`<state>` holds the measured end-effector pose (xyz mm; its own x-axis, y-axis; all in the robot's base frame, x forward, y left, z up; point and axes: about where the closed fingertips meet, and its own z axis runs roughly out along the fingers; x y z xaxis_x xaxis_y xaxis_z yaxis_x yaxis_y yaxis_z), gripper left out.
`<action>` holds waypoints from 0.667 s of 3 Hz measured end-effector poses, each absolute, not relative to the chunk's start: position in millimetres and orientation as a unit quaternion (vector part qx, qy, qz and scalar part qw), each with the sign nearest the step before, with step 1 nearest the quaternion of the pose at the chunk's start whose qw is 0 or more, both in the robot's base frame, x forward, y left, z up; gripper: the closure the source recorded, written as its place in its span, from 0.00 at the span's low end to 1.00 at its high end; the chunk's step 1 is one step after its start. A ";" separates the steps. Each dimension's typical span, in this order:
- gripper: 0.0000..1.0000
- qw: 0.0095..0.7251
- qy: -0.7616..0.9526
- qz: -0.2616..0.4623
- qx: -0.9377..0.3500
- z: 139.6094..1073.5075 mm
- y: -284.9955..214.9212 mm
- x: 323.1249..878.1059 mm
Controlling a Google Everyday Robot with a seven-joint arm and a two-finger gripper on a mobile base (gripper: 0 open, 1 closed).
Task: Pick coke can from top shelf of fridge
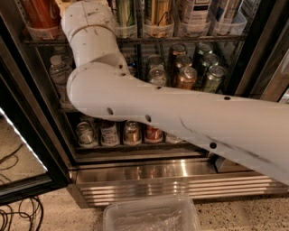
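The fridge (171, 180) stands open, its ribbed steel base at the bottom. The top shelf (180, 39) is a dark wire rack with a row of clear tubs holding tall cans. A red can (39, 11) stands in the leftmost tub, cut off by the frame's top edge; only part of a pale script shows, so I cannot confirm it is the coke can. My white arm (149, 108) crosses the view from the right and rises in front of the shelf, just right of the red can. My gripper is past the top edge, out of view.
Gold and green cans (185, 72) fill the middle rack, with water bottles (58, 72) at its left. Several small cans (131, 133) line the bottom rack. A clear plastic bin (149, 216) sits on the floor in front. The open door edge (22, 180) and cables (18, 216) are at the left.
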<state>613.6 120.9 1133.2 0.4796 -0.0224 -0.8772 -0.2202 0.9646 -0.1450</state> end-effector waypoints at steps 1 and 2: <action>1.00 0.853 0.496 0.101 -0.128 1140.0 113.1 588.2; 1.00 0.843 0.496 0.120 -0.171 1142.8 94.9 568.8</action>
